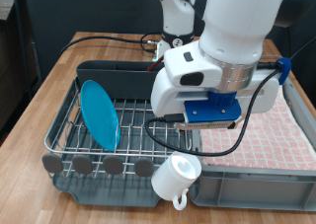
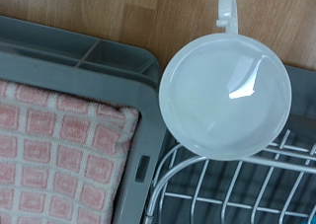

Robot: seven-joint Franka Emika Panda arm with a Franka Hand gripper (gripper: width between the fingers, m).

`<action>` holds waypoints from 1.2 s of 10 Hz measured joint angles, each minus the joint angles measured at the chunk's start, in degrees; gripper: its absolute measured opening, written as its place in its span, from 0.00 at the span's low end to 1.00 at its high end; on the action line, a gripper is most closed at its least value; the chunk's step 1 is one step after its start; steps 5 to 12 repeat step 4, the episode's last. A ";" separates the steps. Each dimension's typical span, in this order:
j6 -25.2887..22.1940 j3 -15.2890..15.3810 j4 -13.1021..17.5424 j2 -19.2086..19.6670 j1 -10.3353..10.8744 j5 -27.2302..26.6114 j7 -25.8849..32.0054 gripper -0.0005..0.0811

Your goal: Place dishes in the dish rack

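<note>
Note the white mug [image 1: 176,177] at the exterior view's bottom edge of the dish rack [image 1: 74,115]. It sits tilted, mouth toward the camera, on the rack's corner wires just beside the grey crate [image 1: 257,189]. Its handle [image 1: 181,200] points down and out over the rack's rim. In the wrist view the mug [image 2: 225,98] shows at the upper right mouth-on, empty, with the handle [image 2: 228,9] sticking out over the wooden desk [image 2: 118,12].

The tool [image 1: 212,125] hangs above and behind the mug, blue mount showing. You cannot tell from either view whether its fingers are spread or closed; nothing is visibly held between them.

Handling judgement: the mug looks like glazed ceramic, so stiff, smooth, prone to slip and to chip if knocked against wire. It is moderately light. The rim wall would likely give the surest pinch; the handle is thin and curved. Tilted as it is, it may roll.

Containers: the light-blue plate [image 1: 100,112] stands on edge in the rack's wire slots, toward the exterior view's left. The dark cutlery bin [image 1: 117,78] sits at the rack's far side; its contents are not visible. The crate holds a red-checked cloth [image 2: 59,145] and nothing else that shows. No wooden spoon can be made out.
</note>
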State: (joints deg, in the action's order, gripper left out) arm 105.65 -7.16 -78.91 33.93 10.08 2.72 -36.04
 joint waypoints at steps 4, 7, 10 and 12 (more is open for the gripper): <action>-2.47 -0.01 -0.03 -2.86 0.96 1.54 -1.48 0.99; -2.47 -0.01 -0.03 -2.86 0.96 1.54 -1.48 0.99; -2.47 -0.01 -0.03 -2.86 0.96 1.54 -1.48 0.99; -2.47 -0.01 -0.03 -2.86 0.96 1.54 -1.48 0.99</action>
